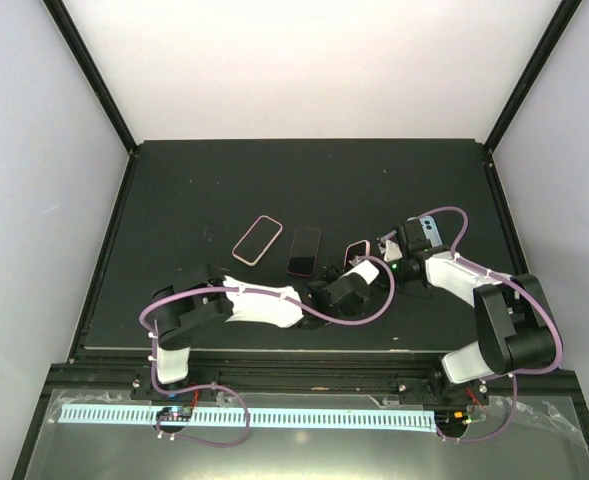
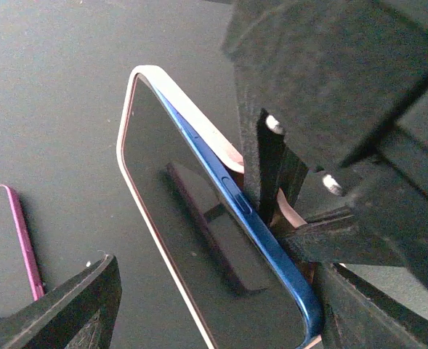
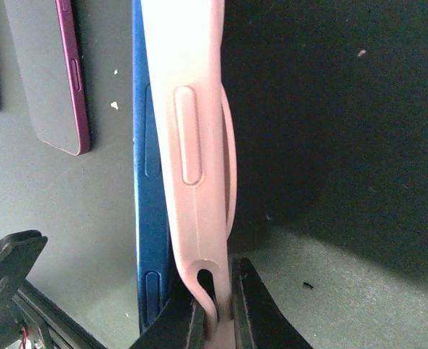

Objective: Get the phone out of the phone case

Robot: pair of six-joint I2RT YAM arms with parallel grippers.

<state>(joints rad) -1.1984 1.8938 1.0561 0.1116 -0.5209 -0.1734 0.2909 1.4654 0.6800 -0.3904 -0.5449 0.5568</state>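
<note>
The blue phone (image 2: 221, 240) with a black screen sits partly in a pale pink case (image 3: 192, 109); its right edge (image 2: 272, 240) has come out of the case. In the top view the phone and case (image 1: 357, 250) stand between the two grippers at mid-table. My right gripper (image 3: 221, 313) is shut on the case's edge, and the blue phone's side (image 3: 147, 189) shows left of it. My left gripper (image 2: 217, 298) is open, with its fingers (image 2: 83, 305) on either side of the phone's near end and a gap on the left. In the top view the left gripper (image 1: 336, 290) sits just before the phone and the right gripper (image 1: 392, 255) just right of it.
A dark phone with a magenta rim (image 1: 304, 250) lies left of the work, and also shows in the right wrist view (image 3: 50, 73). A pink-rimmed phone or case (image 1: 257, 240) lies further left. A light blue object (image 1: 430, 226) shows behind the right wrist. The dark mat (image 1: 274, 180) lies flat.
</note>
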